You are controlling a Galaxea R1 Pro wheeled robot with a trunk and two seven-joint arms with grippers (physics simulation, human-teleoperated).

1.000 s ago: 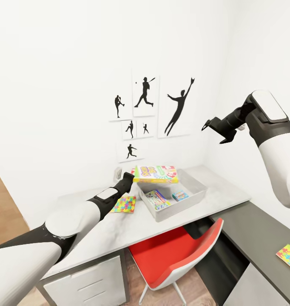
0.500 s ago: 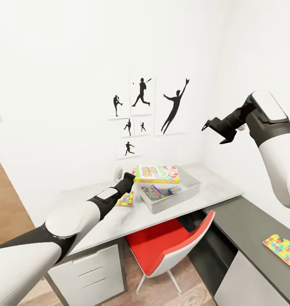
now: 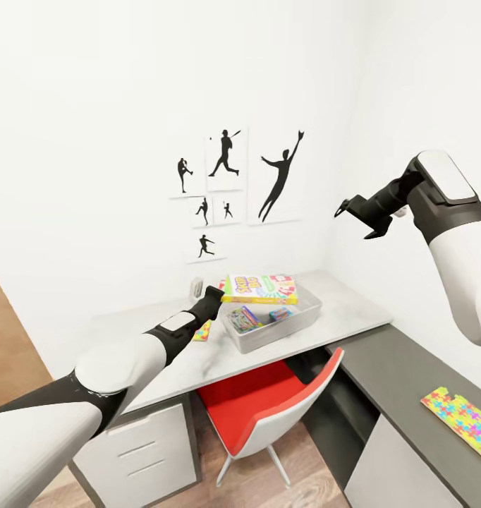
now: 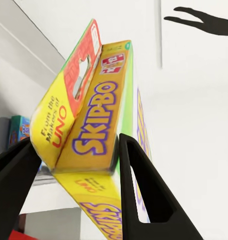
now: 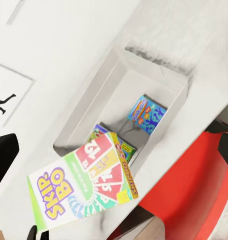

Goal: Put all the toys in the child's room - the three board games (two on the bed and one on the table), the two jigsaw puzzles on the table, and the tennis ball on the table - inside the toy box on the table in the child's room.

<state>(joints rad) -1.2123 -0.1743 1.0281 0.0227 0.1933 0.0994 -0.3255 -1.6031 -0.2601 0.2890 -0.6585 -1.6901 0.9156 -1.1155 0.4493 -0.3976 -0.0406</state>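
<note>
My left gripper point(image 3: 216, 292) is shut on one end of the Skip-Bo board game point(image 3: 260, 288) and holds it level above the toy box point(image 3: 305, 314) on the table point(image 3: 339, 310). The left wrist view shows the yellow-edged Skip-Bo box point(image 4: 91, 125) clamped between the black fingers point(image 4: 144, 190). Two small printed game boxes point(image 3: 244, 319) point(image 5: 148, 113) lie inside the toy box point(image 5: 119, 75). One jigsaw puzzle point(image 3: 204, 330) lies on the pale top behind my left forearm, another point(image 3: 460, 420) on the dark lower section. My right gripper point(image 3: 357, 219) hangs open, high near the right wall. The tennis ball and the bed are out of view.
A red chair point(image 3: 269, 409) is pushed in under the desk, right below the toy box. White drawers point(image 3: 138, 451) stand under the desk's left end. Baseball silhouette pictures point(image 3: 226, 187) hang on the wall behind. Wood floor shows at the lower left.
The whole picture has shifted: desk, pictures and chair sit further left and a little smaller, so the camera moved. Both arms keep their pose, with the Skip-Bo still held over the toy box.
</note>
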